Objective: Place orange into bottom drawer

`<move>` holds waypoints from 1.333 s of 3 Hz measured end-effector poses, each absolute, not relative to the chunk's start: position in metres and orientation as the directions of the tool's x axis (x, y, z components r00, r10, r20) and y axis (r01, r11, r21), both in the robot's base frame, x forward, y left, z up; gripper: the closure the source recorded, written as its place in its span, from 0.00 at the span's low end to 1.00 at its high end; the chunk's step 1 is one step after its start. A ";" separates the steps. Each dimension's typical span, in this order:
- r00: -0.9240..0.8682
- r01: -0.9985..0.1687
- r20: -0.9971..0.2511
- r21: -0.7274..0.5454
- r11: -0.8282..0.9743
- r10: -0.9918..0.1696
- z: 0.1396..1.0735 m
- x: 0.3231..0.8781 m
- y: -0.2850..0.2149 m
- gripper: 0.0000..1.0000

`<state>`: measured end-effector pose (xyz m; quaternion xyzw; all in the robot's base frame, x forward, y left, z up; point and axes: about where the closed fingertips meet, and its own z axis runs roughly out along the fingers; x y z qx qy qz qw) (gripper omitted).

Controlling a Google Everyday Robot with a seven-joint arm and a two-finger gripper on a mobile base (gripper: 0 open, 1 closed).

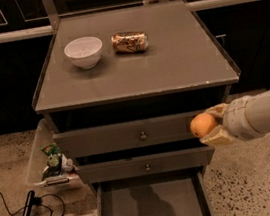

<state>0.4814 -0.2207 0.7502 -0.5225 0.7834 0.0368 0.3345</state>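
The orange is a small round fruit held in my gripper, whose pale fingers are shut above and below it. The gripper reaches in from the right and hangs in front of the right end of the top drawer front. The bottom drawer is pulled out below, a shallow grey tray with a bare floor. The orange is above and to the right of that drawer.
A white bowl and a tan drink can lying on its side sit on the cabinet top. A clear bin with packets stands left of the cabinet. Black cables lie on the floor at lower left.
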 end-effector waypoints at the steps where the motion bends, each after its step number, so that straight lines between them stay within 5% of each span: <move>1: -0.303 -0.861 -0.534 -0.201 0.466 -0.790 0.666 0.478 -0.198 1.00; 4: -0.436 -0.826 -0.532 -0.083 0.557 -0.726 0.461 0.452 -0.170 1.00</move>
